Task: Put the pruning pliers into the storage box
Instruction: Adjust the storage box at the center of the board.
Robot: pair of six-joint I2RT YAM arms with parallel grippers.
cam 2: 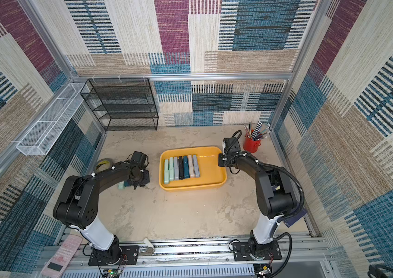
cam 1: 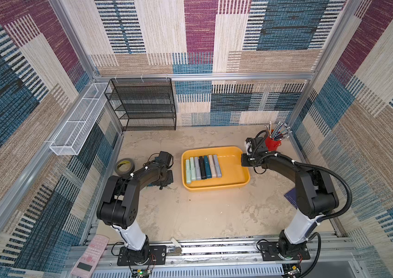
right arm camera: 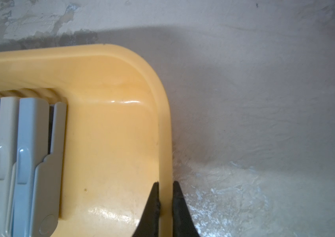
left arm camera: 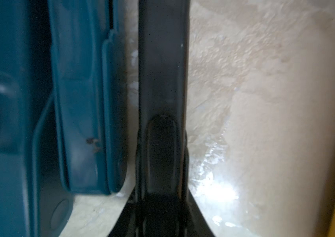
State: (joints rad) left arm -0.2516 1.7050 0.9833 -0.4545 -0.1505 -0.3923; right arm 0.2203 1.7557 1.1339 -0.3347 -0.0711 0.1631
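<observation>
Patchwork walls [cam 1: 190, 36] of blue, purple and beige close three sides, set in an aluminium frame [cam 1: 214, 76]. On the mottled beige floor [cam 1: 202, 211] a black rack [cam 1: 142, 106] stands at the back; a white basket [cam 1: 80, 120] hangs on the left wall.

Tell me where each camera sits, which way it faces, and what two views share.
Both top views: high above the robot's bases, looking down at the table; left arm and right arm show.
Left wrist: on the left arm, close over the table; black pruning pliers between the fingers, beside teal pruning pliers.
Right wrist: on the right arm, facing down; right gripper shut on the storage box rim.
Shared: top views and right wrist show the boxed row of pliers.
</observation>
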